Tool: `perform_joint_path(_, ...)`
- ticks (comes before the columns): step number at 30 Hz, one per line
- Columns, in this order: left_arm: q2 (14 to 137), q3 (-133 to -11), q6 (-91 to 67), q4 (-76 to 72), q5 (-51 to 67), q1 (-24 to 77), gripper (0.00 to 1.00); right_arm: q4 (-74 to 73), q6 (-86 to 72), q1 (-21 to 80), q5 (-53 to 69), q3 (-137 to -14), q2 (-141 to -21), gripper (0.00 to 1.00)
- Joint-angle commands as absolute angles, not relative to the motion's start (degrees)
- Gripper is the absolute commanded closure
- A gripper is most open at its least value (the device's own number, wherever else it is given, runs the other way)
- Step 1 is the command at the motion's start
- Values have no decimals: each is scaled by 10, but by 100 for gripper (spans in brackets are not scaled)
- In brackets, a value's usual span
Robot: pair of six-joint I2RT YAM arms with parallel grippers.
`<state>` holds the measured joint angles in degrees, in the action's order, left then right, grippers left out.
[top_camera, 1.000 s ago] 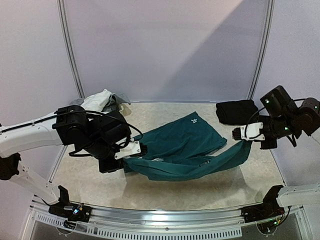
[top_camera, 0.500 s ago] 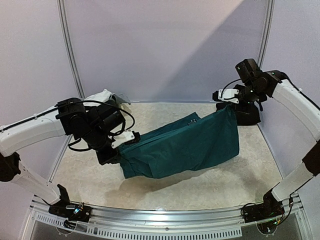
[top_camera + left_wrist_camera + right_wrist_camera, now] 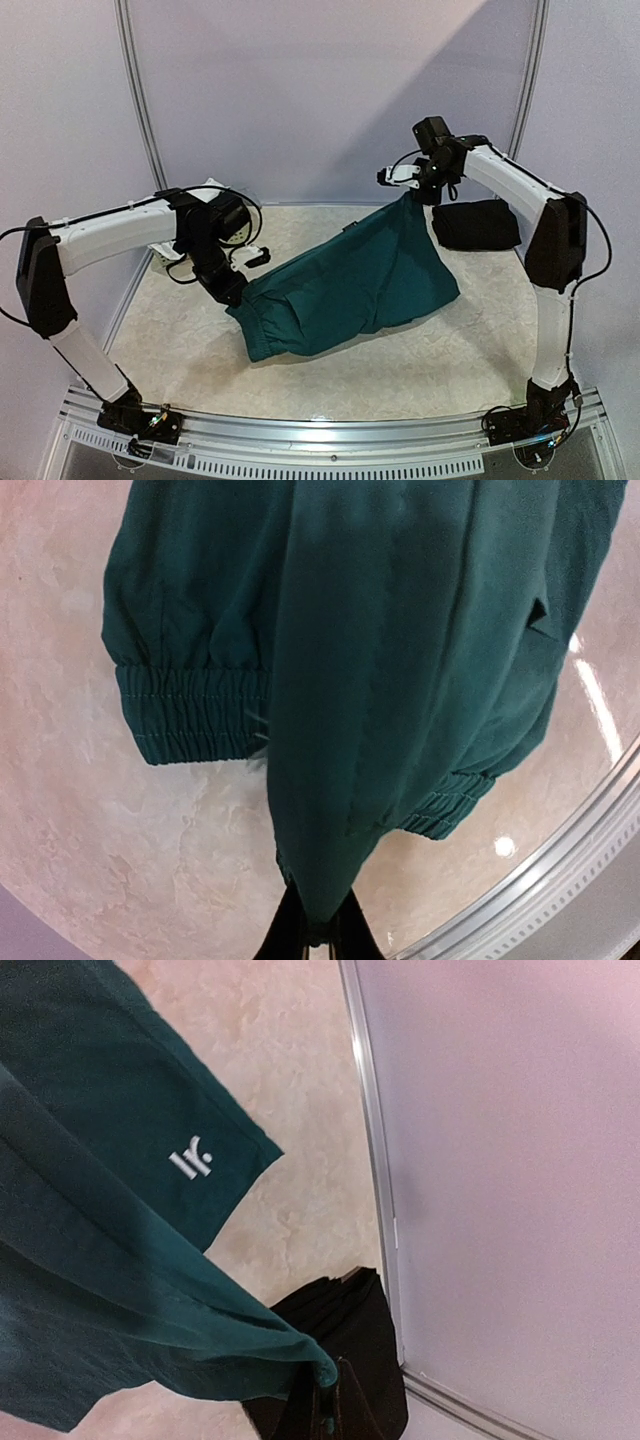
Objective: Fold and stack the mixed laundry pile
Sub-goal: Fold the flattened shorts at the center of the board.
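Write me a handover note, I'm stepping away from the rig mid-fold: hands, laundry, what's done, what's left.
Left hand: shut on one end of the teal shorts.
Right hand: shut on the other end, raised higher.
The shorts hang stretched between them, unfolded.
Done: black trousers lie folded at far right.
Left: fold the shorts and stack them.

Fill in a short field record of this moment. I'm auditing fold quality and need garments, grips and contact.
held garment: teal-green shorts, stretched between both arms
left gripper: shut on one end of the shorts, low
right gripper: shut on the opposite end, raised
contact: the low elastic edge looks to rest on the table
logo: white, on a leg lying on the table
black garment: folded, back right of the table, not held
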<state>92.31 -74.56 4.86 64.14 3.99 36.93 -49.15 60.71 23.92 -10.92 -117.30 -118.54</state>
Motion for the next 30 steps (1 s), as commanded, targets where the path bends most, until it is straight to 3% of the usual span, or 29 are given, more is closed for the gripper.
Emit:
perform_joint_path(1,958,-758,42,624,64,324,100,-460,604,225,-141,-1279,-1286,100)
perform_joint_path(9,1020,-772,30,605,78,281,100,-364,626,229,-167,-1305,-1385,100)
perform_joint_path(30,1067,-848,15,623,135,225,100,-175,648,233,-200,-1319,-1487,100)
